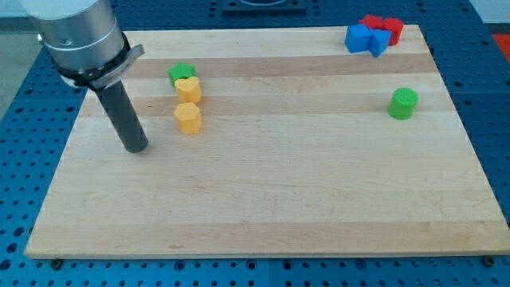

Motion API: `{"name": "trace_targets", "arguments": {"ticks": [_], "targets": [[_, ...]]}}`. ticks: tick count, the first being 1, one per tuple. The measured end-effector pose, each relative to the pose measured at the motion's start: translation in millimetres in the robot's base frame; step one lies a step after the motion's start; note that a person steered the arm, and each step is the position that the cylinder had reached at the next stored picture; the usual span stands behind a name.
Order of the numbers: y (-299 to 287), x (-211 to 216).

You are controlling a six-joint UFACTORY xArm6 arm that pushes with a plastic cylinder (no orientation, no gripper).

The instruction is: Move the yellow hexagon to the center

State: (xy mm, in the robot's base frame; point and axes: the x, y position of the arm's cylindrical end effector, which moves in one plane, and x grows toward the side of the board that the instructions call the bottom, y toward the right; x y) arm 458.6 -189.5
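The yellow hexagon (pixel 188 117) lies on the wooden board (pixel 263 199) in the view's left half, just below a yellow heart (pixel 188 88). A green block (pixel 180 73) touches the heart from above. My tip (pixel 137 148) rests on the board to the left of and slightly below the hexagon, a short gap apart from it. The dark rod rises up and to the left toward the arm's grey body.
A green cylinder (pixel 403 104) stands at the view's right. Two blue blocks (pixel 364 38) and red blocks (pixel 382 25) cluster at the board's top right corner. The board sits on a blue perforated table.
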Motion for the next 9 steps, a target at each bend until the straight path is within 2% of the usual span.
{"name": "trace_targets", "arguments": {"ticks": [2, 4, 8, 9], "targets": [[26, -32], [116, -43], [133, -74], [167, -87]]}}
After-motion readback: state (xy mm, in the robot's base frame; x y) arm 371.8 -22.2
